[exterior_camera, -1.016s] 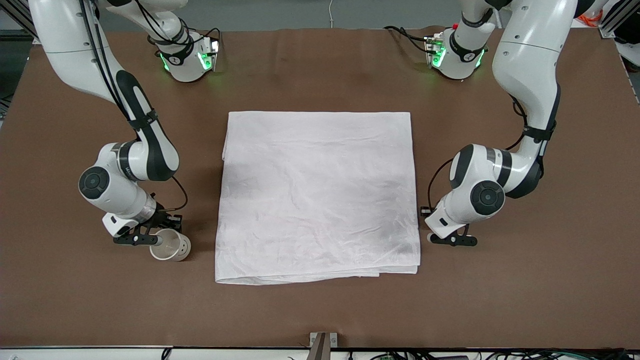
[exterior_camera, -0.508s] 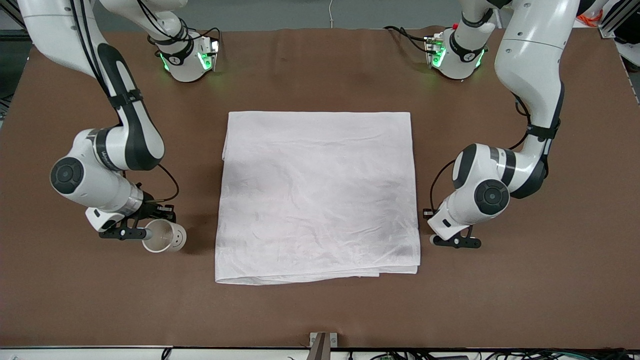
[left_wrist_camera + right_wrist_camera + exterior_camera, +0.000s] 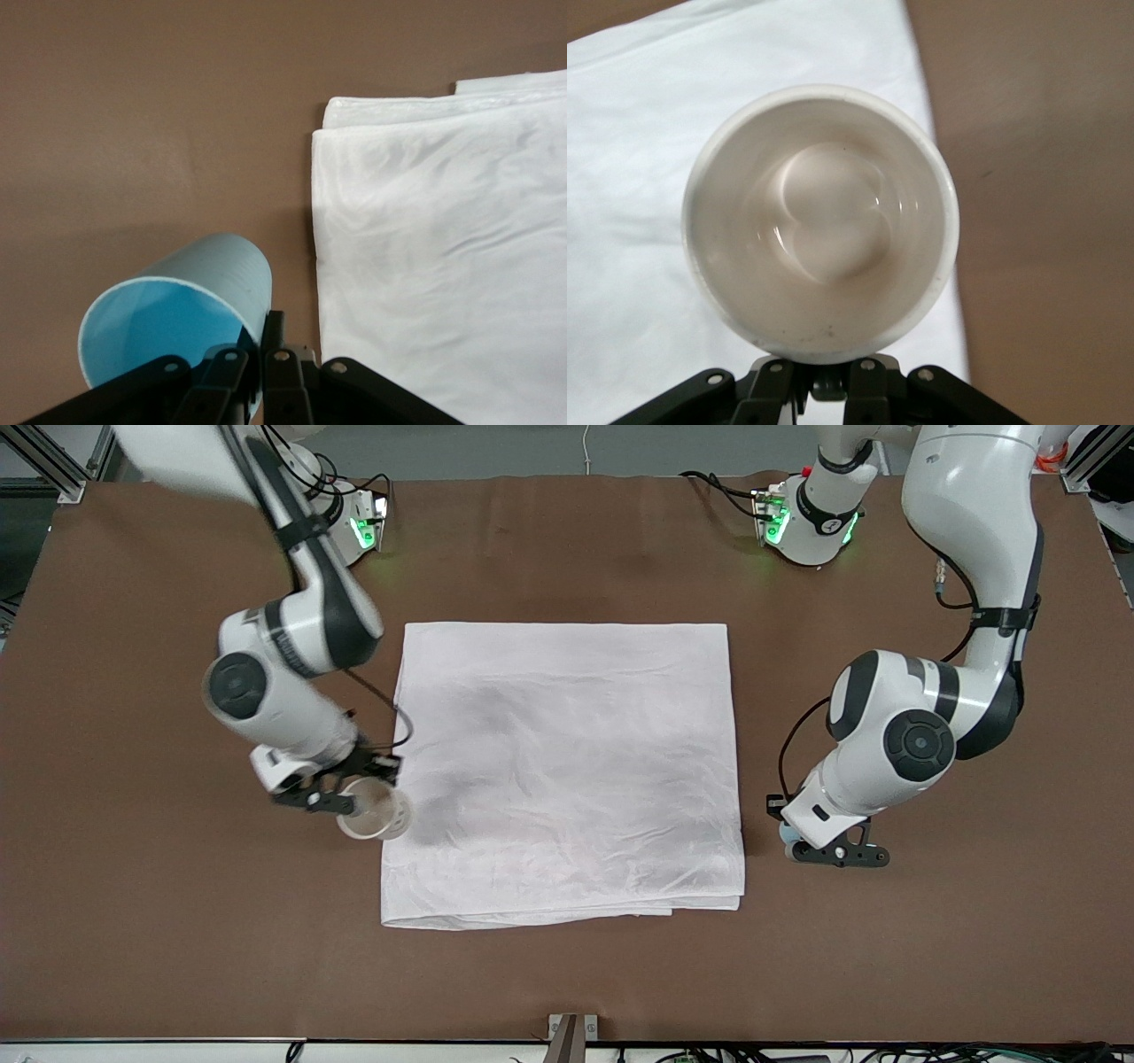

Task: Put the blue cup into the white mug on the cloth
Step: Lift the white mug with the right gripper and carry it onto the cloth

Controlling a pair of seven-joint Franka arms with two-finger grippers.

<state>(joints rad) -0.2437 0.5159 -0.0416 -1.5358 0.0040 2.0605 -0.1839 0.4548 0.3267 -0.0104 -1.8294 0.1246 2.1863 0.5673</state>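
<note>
The cloth [image 3: 563, 771] lies flat in the middle of the brown worktop [image 3: 567, 983] and serves as the landmark for everything else.

The right pincer [image 3: 350, 804] is clamped on the white mug [image 3: 376, 811], carried in the air over the cloth's edge toward the right arm's end of the worktop. In the right wrist view the mug [image 3: 819, 221] is seen mouth-on, empty, with the fingers pinching its rim; its handle is hidden there.

The left pincer [image 3: 837, 855] hangs over bare worktop just beside the cloth's edge at the left arm's end. It is clamped on the blue cup [image 3: 177, 323], one finger inside the rim and one outside, so the cup hangs tilted. In the front view only a sliver of blue shows beneath the wrist, so its height above the worktop is hard to judge.

The mug is probably ceramic: stiff, fairly heavy, glazed and slippery, and liable to chip if dropped, so the rim pinch wants a gentle set-down on the soft, wrinkled cloth, which may let it rock. The cup looks thin-walled and light, likely plastic; a rim grip suits it, since that leaves its body free to slide into the slightly wider mug.
</note>
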